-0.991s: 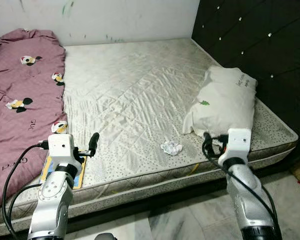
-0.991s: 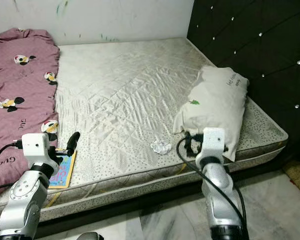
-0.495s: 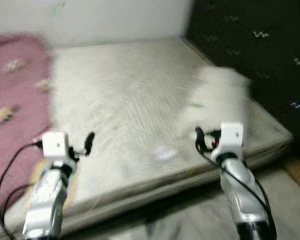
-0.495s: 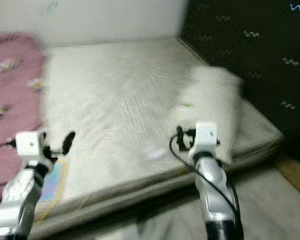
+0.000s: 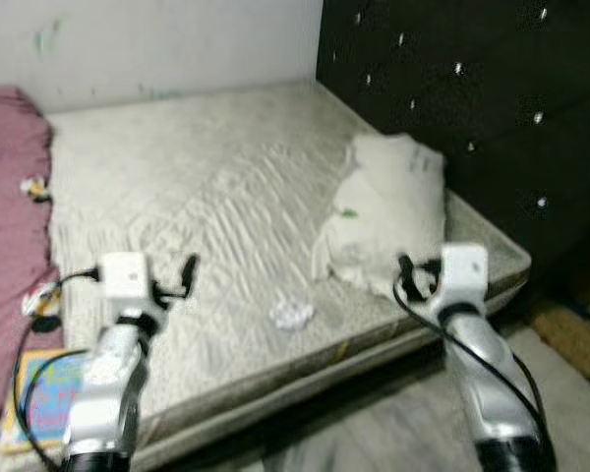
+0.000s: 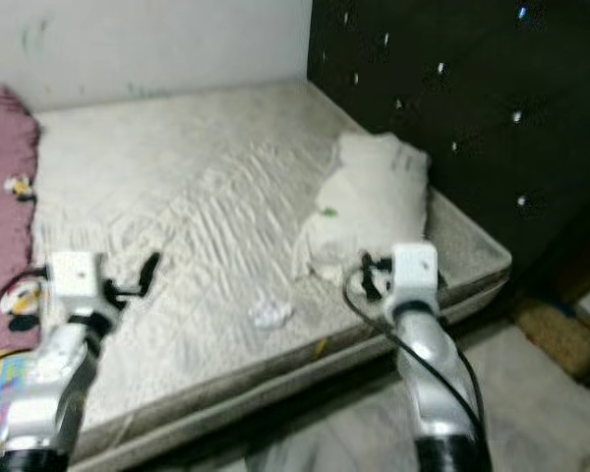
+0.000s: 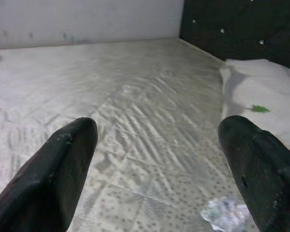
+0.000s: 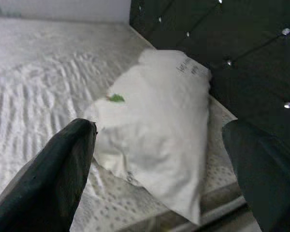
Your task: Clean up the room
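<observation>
Left gripper [image 7: 154,159]: raised over the near part of the bed; black fingers spread wide apart, holding nothing.
Right gripper [image 8: 159,159]: raised at the near bed edge, facing the pillow; fingers wide apart, empty.
Colourful flat book [image 5: 41,413]: lies at the near left bed edge, beside the left arm.
Small crumpled white paper wad [image 5: 291,315]: lies on the mattress between the two grippers, near the front edge.
Rumpled white fabric pillow [image 5: 383,211]: rests beside the headboard.
Pale quilted mattress [image 5: 197,167]: bare, wrinkled.
Maroon patterned quilt [image 5: 5,226]: lies along the left side.
Black tufted headboard [image 5: 472,88]: studded, stands at right.
</observation>
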